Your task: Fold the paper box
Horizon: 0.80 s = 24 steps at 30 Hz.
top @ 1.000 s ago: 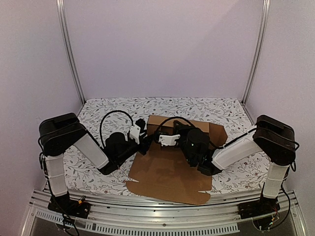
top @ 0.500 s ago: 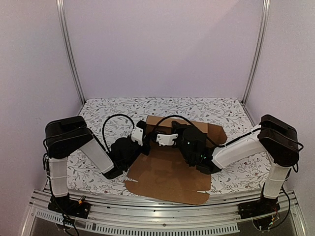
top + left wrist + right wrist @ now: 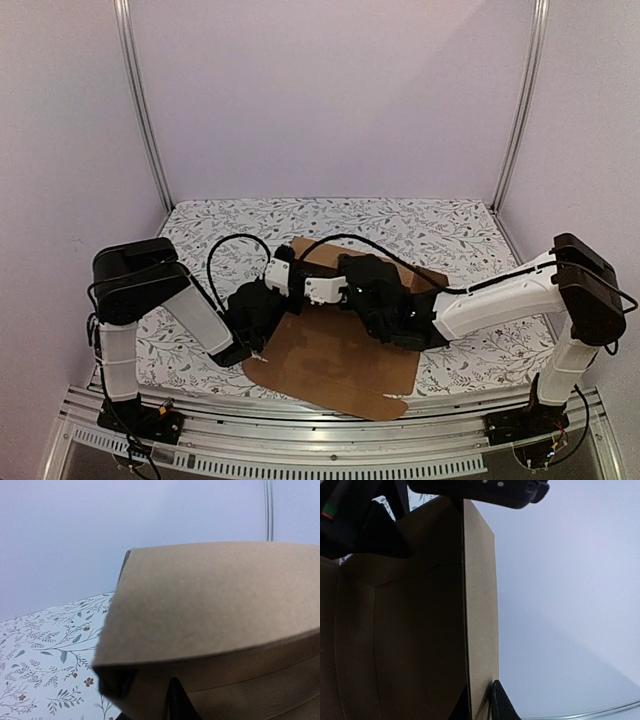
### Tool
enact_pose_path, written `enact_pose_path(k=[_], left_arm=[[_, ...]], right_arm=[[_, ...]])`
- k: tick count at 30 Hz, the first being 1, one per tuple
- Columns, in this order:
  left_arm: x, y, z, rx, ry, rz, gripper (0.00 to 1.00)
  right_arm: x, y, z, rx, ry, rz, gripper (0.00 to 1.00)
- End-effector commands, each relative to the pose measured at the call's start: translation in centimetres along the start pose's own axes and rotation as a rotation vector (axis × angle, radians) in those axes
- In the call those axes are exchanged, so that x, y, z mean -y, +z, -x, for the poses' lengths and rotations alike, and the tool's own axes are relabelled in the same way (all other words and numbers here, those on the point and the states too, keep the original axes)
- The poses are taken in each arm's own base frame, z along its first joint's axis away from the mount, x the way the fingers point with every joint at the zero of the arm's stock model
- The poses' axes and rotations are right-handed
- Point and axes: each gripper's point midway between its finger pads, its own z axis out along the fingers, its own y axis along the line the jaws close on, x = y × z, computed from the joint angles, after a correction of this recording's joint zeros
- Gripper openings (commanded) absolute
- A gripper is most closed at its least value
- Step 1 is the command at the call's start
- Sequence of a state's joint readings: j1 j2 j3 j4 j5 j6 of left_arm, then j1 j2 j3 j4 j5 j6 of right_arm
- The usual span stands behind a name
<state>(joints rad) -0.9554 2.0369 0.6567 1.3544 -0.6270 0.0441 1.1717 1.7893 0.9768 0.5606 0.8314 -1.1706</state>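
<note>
On the worktop (image 3: pixel 400 225), left claw (image 3: pixel 292 292) and right claw (image 3: pixel 312 290) flank the paper box (image 3: pixel 330 360) at its raised flap; grips indiscernible.

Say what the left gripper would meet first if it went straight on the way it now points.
The paper box: its raised brown flap fills the left wrist view just ahead of the left gripper, so it would likely press into that flap at once. Whether they already touch is unclear.
</note>
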Motion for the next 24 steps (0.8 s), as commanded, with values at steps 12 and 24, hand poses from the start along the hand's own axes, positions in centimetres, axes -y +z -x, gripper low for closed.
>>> enact_pose_path(k=[12, 24], left_arm=[[0.4, 1.2, 5.0, 0.093, -0.064, -0.032, 0.13], [3.0, 1.0, 4.5, -0.007, -0.030, -0.300, 0.13]], right_arm=[[0.7, -8.5, -0.4, -0.002, 0.215, 0.800, 0.71], [14.6, -6.1, -8.5, 0.066, 0.767, 0.821, 0.80]])
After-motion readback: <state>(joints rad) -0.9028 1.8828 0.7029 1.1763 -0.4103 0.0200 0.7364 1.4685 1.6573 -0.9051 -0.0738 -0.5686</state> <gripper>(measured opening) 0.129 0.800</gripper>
